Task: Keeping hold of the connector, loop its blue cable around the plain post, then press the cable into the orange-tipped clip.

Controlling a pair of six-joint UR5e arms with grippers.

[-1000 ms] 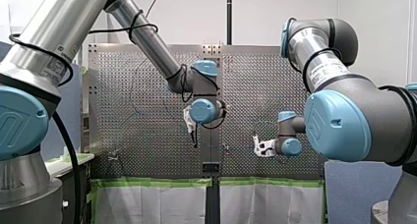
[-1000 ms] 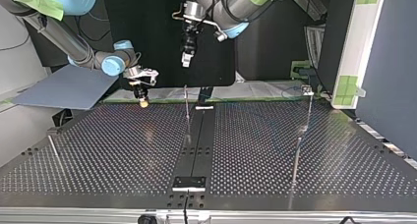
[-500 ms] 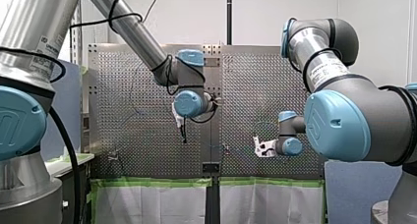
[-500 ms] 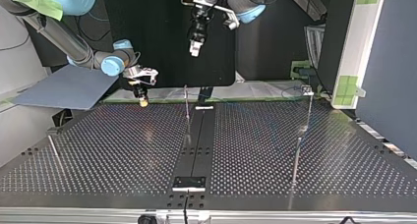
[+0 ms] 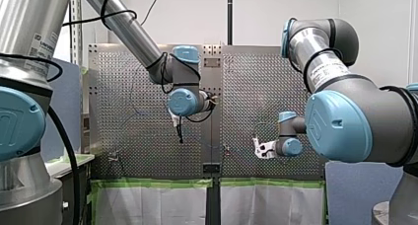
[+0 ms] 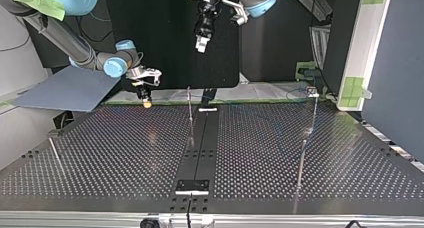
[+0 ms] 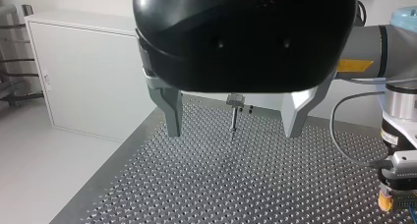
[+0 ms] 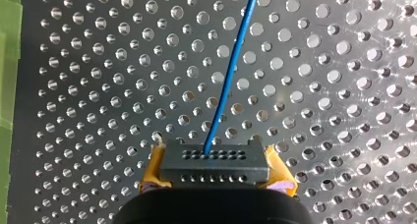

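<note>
- The perforated board (image 6: 300,153) is standing upright in front of both arms, and a dark strip (image 6: 200,143) is running down its middle in the top view.
- My left arm (image 5: 123,27) is coming in from the front view's left and is carrying its wrist high in front of the board.
- My right arm (image 5: 340,121) is coming in from the front view's right and is holding its wrist low, close to the board.
- My left gripper (image 7: 233,117) is hanging released. Its two metal fingers (image 7: 172,111) are standing wide apart and nothing is sitting between them.
- My right gripper (image 8: 212,157) is grasping the connector, and its yellow pads (image 8: 151,172) are pressing on both ends of it.
- The connector (image 8: 215,167) is a dark block with rows of small holes. It is sitting between those pads just in front of the board, near the far edge in the top view and to the left of the thin post there.
- The blue cable (image 8: 231,71) is leaving the middle of the connector and is running straight ahead of the gripper, over the holes.
- The thin post (image 6: 189,105) is sticking out from the board at the far end of the dark strip. I cannot tell whether the cable is touching it.
</note>
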